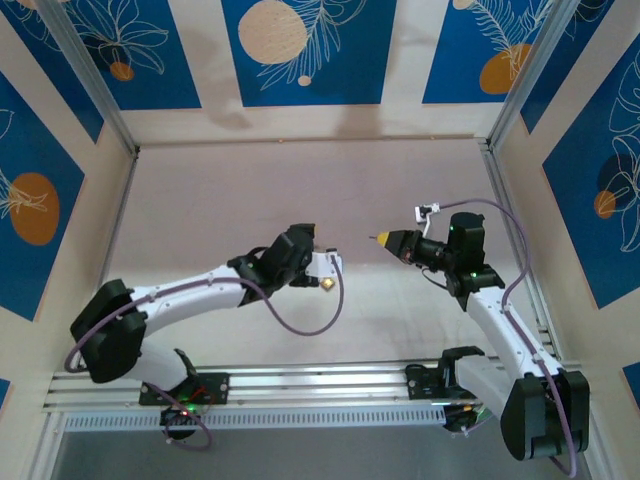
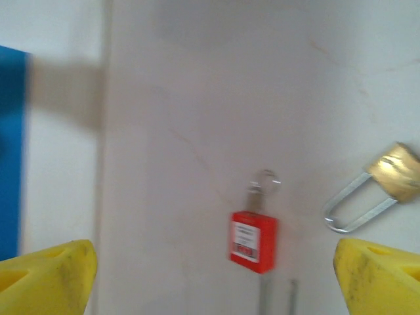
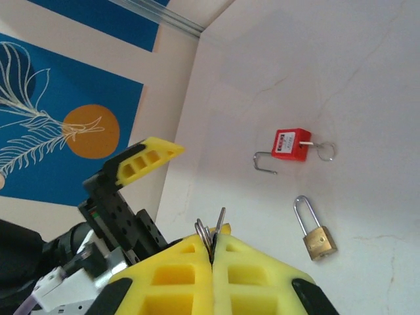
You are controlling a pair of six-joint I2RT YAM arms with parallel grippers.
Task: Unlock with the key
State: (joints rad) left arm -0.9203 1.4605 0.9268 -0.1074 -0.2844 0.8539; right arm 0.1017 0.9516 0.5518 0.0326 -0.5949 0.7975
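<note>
Yellow foam pads capped both fingers of the right claw (image 3: 213, 244), and they were pressed tight together with the key (image 3: 221, 219) pinched between them. From the right wrist camera, its thin silver blade stood up just past the fingertips, with a couple of small wire rings (image 3: 203, 231) bunched beside it. That claw hung above the pale desk (image 3: 367, 79), well apart from the locks.

The left claw (image 2: 213, 275) was spread wide and held nothing; its two yellow fingertips (image 2: 49, 275) sat at the bottom corners of the left wrist camera's view, with the red padlock between them.

Two padlocks lay flat on the desk, near each other but not touching. The red padlock (image 3: 291, 144) carried a white label on its face with a red band across it; the print was too small and soft for me to read. A steel shackle stuck out of one end as a hook, and a little wire ring (image 3: 326, 151) lay at the other end. The brass padlock (image 3: 319, 241) showed no stamp or brand that I could make out.

Blue wall panels (image 3: 39, 151) with white leaf outlines and orange discs stood around the desk.
</note>
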